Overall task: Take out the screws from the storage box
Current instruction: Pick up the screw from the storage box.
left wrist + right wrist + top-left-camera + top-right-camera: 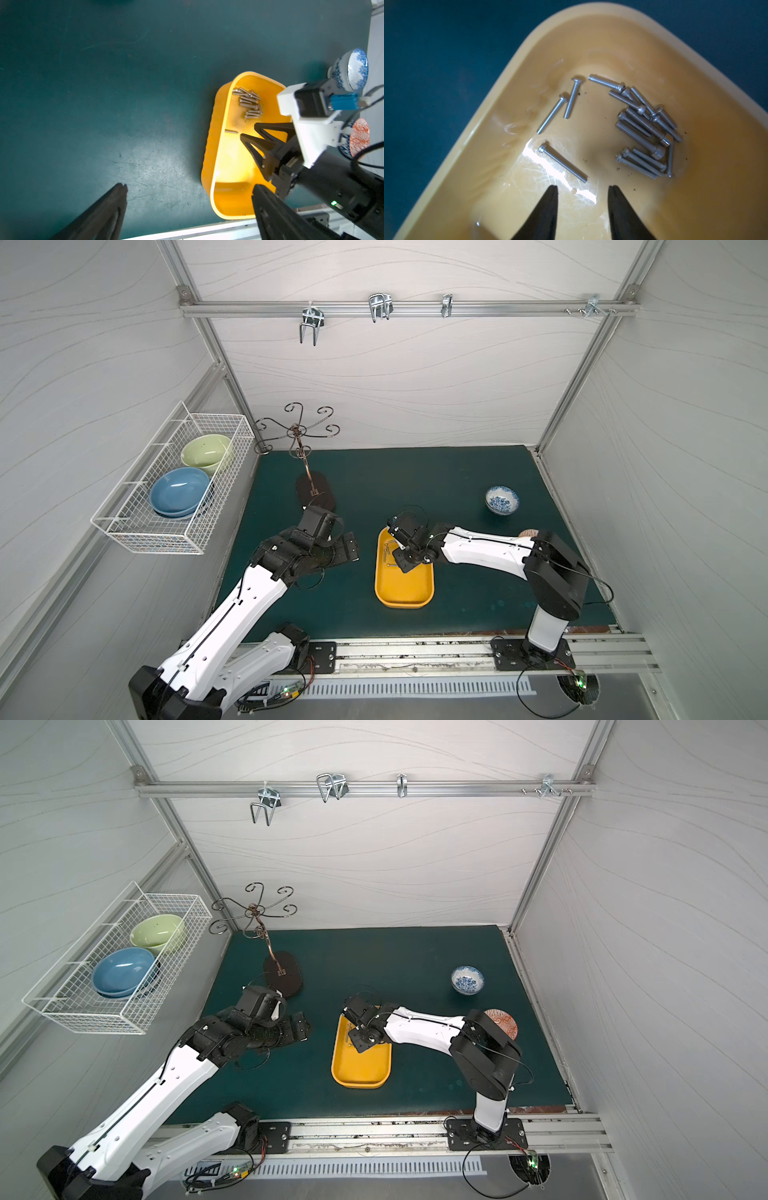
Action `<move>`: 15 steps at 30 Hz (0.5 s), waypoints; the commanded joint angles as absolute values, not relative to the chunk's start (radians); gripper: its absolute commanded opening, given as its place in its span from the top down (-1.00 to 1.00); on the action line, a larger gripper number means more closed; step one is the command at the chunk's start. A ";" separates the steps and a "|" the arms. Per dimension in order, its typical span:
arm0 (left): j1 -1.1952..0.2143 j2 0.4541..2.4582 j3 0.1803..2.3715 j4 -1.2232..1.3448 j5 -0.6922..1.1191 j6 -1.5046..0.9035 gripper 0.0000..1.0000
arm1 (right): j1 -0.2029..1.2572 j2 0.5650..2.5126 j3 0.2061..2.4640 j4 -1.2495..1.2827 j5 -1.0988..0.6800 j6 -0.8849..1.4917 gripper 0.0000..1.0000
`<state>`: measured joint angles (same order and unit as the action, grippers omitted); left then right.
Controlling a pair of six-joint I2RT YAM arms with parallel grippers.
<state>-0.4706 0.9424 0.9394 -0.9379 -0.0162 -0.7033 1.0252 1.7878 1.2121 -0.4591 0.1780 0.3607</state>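
Right wrist view: your right gripper (583, 188) hangs low inside the storage box (612, 41), tips parted, empty.
The screws (639, 138) lie just ahead; your left gripper (189, 186) hangs spread wide alongside.

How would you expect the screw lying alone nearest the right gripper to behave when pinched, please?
The lone screw is a thin round shaft on the glossy floor of the storage box, so it would probably roll if nudged. It looks stiff and light. Lying flat, it may slip from the right gripper.
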 commanded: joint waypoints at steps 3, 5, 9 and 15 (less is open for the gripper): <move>-0.470 0.906 0.945 -0.956 -0.125 -0.748 -0.99 | 1.020 1.906 1.365 -0.558 0.150 0.471 0.46; -0.470 0.896 0.940 -0.960 -0.130 -0.753 -0.99 | 1.023 1.929 1.379 -0.553 0.148 0.487 0.42; -0.468 0.885 0.933 -0.960 -0.134 -0.755 -0.99 | 1.035 1.951 1.388 -0.547 0.170 0.483 0.31; -0.467 0.872 0.931 -0.959 -0.133 -0.754 -0.99 | 1.036 1.996 1.424 -0.577 0.210 0.499 0.32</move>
